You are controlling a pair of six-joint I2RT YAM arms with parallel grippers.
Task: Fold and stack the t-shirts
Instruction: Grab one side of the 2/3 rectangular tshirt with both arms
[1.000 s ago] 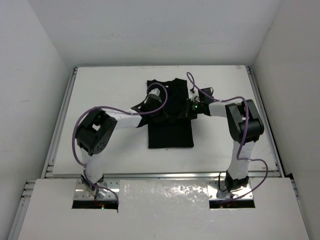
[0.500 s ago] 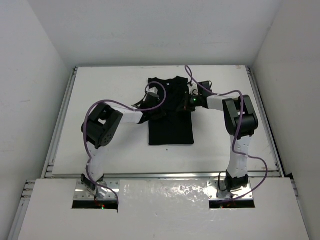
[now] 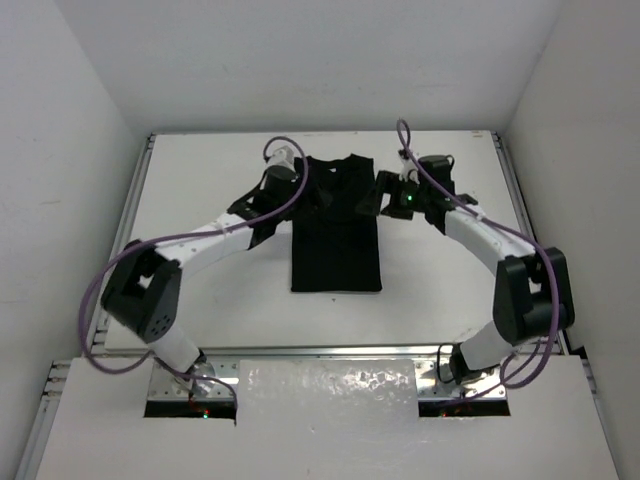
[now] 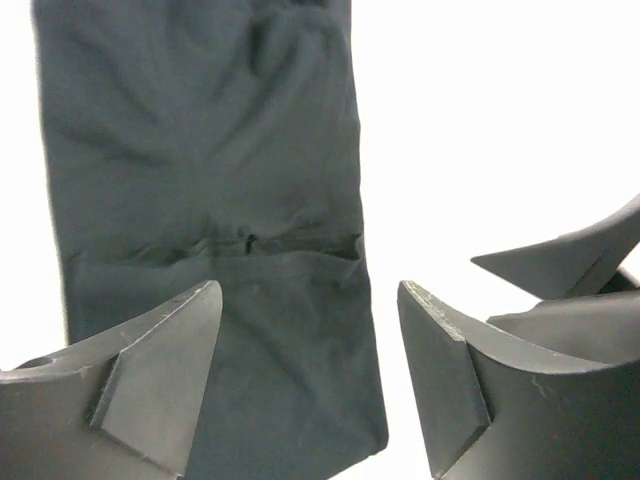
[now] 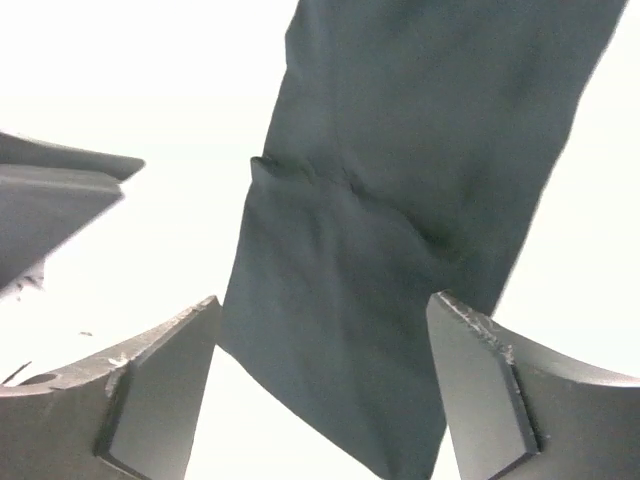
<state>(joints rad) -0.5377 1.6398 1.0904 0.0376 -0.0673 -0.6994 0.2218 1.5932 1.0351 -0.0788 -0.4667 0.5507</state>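
Note:
A black t-shirt (image 3: 337,240) lies on the white table (image 3: 450,290) as a long narrow folded strip, running from the far middle towards me. My left gripper (image 3: 298,198) hovers over the strip's far left edge. It is open, and the cloth (image 4: 200,150) shows below its spread fingers (image 4: 160,380) with nothing between them. My right gripper (image 3: 372,195) hangs at the far right edge, open too. The shirt (image 5: 400,150) lies under its fingers (image 5: 480,400), which do not grip it. A crosswise fold line crosses the cloth in both wrist views.
Metal rails (image 3: 125,240) run along the table's sides, and white walls close it in. Each wrist view catches the other gripper's finger: one at the right (image 4: 570,265), one at the left (image 5: 50,200). Purple cables loop off both arms.
Both grippers have opened and let go of the shirt's sides near its middle. Both arms stretched out and lifted towards the far side. The bunched upper cloth now lies flat.

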